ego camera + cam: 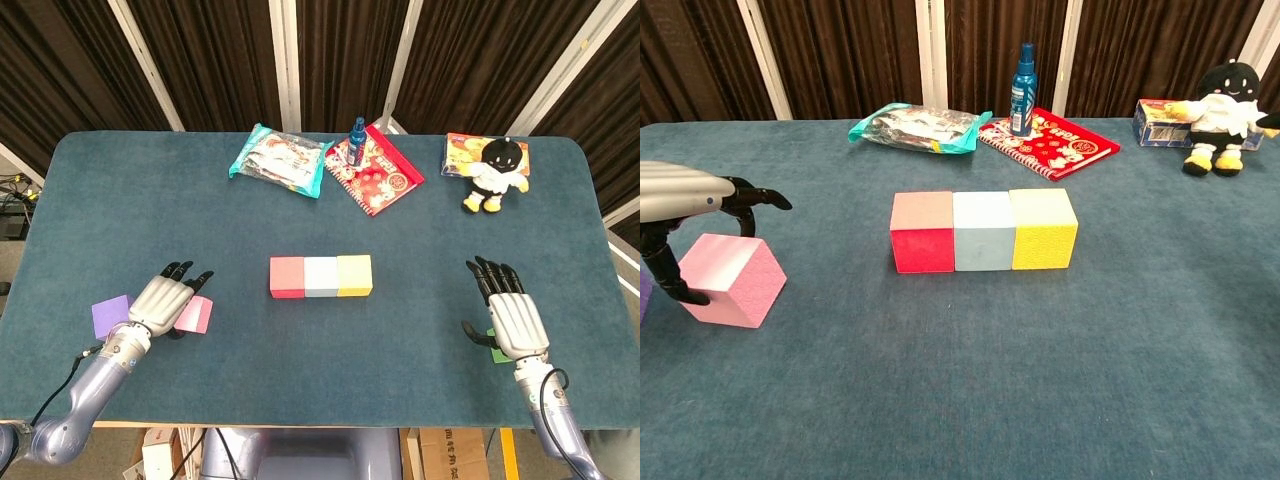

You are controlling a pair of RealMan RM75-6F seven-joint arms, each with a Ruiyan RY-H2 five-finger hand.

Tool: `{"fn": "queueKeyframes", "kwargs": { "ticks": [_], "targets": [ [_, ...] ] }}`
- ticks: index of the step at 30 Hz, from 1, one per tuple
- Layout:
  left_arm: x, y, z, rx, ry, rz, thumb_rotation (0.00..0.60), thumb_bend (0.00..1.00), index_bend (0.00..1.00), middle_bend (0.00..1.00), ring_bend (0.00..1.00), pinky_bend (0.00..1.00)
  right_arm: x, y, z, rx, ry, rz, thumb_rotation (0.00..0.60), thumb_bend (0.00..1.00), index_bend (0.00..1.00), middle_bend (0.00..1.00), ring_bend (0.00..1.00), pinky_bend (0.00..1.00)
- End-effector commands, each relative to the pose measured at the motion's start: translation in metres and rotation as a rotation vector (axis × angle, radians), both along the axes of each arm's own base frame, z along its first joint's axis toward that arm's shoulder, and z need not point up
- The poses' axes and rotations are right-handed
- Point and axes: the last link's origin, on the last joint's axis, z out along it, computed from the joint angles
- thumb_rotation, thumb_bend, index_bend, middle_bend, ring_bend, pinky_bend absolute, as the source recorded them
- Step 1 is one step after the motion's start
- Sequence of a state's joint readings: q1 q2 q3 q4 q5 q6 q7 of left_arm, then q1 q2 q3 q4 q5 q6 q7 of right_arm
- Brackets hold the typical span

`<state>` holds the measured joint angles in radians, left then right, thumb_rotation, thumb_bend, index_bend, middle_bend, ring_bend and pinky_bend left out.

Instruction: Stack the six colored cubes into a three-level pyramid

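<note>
Both my hands look the same build: left hand (160, 303) and right hand (516, 322) have silver-grey ribbed back shells, with black fingers (178, 272) running out of them. Thumbs are black too. Wrists are short silver cuffs with a round fitting, then glossy grey-lavender forearm tubes. A thin black cable loops off each forearm near the wrist. In the chest view only the left shows: silver shell, black fingertips (768, 197), black thumb hanging below.
</note>
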<state>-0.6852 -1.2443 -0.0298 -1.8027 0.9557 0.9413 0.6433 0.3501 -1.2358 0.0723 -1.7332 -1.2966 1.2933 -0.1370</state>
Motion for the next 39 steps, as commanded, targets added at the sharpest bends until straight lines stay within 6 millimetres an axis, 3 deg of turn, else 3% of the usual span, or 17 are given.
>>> {"fn": "queueKeyframes", "kwargs": {
  "ticks": [1, 6, 17, 27, 39],
  "targets": [
    [0.001, -0.001, -0.001, 0.0, -0.005, -0.002, 0.6, 0.21, 0.0, 0.4, 0.05, 0.09, 0.0, 0.0, 0.0, 0.0, 0.0, 0.001, 0.6, 0.33, 0.0, 0.0, 0.0, 0.0],
    [0.006, -0.002, 0.002, 0.011, -0.035, 0.007, 0.6, 0.21, 0.0, 0.42, 0.05, 0.11, 0.0, 0.001, 0.0, 0.002, -0.003, 0.0, 0.6, 0.33, 0.0, 0.0, 0.0, 0.0],
    [0.042, 0.01, 0.028, 0.053, -0.158, 0.069, 0.6, 0.21, 0.0, 0.41, 0.05, 0.11, 0.0, 0.001, 0.0, 0.006, -0.01, -0.003, 0.6, 0.33, 0.0, 0.0, 0.0, 0.0],
    [0.109, 0.041, 0.049, 0.053, -0.202, 0.075, 0.6, 0.21, 0.0, 0.4, 0.05, 0.11, 0.0, -0.004, 0.004, -0.055, -0.009, 0.016, 0.6, 0.33, 0.0, 0.0, 0.0, 0.0],
    [0.174, 0.059, 0.034, 0.027, -0.191, 0.042, 0.6, 0.21, 0.0, 0.4, 0.05, 0.11, -0.007, -0.018, 0.021, -0.198, -0.017, 0.017, 0.6, 0.33, 0.0, 0.0, 0.0, 0.0]
  ]
}}
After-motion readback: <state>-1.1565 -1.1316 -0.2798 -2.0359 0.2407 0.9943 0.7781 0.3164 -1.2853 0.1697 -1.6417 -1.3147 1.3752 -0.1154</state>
